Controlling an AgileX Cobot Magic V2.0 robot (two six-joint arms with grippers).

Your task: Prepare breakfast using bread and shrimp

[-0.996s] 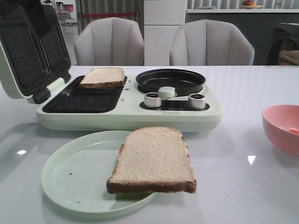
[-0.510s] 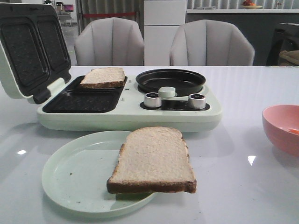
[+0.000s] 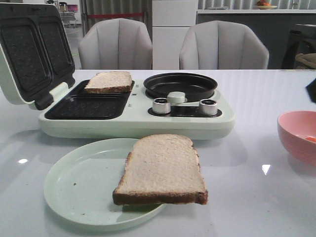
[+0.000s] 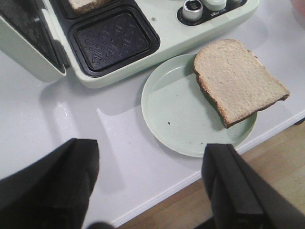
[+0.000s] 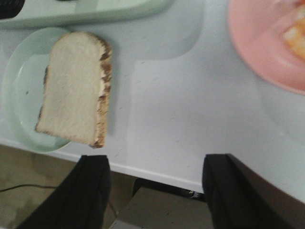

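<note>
One slice of bread point(image 3: 161, 169) lies on the pale green plate point(image 3: 74, 185) at the front of the white worktop point(image 3: 256, 197), overhanging the plate's rim, and a second slice point(image 3: 109, 81) sits in the far tray of the open sandwich maker point(image 3: 133, 121). The shrimp point(image 5: 294, 33) rests in the pink bowl point(image 3: 296, 136) on the right. The left claw point(image 4: 152, 183) and right claw point(image 5: 155, 191) both hang spread wide and empty above the worktop's near edge.
</note>
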